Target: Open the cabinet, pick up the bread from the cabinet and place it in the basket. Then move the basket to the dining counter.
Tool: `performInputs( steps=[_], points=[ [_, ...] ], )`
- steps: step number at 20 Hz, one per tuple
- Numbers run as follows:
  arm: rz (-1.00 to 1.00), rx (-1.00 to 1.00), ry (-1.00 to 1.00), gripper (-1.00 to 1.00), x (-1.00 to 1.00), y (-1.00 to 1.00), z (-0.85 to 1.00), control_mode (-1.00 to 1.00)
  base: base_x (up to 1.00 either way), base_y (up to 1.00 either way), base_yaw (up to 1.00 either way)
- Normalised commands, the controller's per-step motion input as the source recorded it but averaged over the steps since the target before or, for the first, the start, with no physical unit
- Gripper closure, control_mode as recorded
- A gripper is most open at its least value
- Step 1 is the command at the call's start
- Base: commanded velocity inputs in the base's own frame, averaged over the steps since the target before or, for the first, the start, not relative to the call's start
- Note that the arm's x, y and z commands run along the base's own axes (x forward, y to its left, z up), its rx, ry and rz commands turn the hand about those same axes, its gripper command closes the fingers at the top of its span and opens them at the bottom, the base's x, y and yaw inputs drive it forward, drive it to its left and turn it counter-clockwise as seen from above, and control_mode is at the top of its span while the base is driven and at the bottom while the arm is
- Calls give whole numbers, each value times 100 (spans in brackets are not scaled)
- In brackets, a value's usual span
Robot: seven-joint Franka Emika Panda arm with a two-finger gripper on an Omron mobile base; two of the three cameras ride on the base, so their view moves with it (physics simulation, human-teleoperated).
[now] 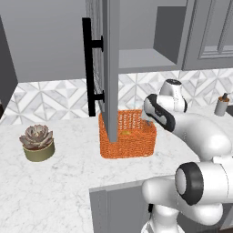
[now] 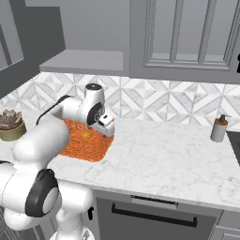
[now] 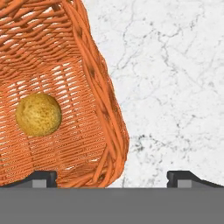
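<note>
Cabinet [image 1: 109, 68] open, bread [image 3: 38, 114] lying in the basket [image 3: 94, 87]. My fingers [image 3: 43, 178] are spread, straddling its near rim. I judge only the carry to the dining counter remains.

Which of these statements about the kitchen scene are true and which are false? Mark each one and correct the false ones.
1. The bread lies inside the basket. True.
2. The cabinet door is shut. False: it stands open, edge-on in the left base view, with a bare shelf behind it.
3. The gripper has its jaws clamped on the bread. False: the jaws stand wide apart, straddling the basket's rim, and the bread lies free on the basket floor.
4. A potted succulent sits on the worktop, apart from the basket. True.
5. The basket rests on the marble worktop below the cabinet. True.
6. The soap dispenser stands inside the basket. False: it stands on the worktop, well away.
</note>
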Motion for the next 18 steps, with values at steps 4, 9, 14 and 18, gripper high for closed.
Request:
performInputs(
  steps=[4,9,14,18],
  points=[
    [-4,0,4,-100,19,0,-31,-100,0,0,0],
    [-3,0,6,-100,10,0,-39,-100,0,0,0],
    [0,0,6,-100,19,0,-26,-100,0,0,0],
    [0,0,7,-100,29,5,-9,-100,0,0,0]
  ],
)
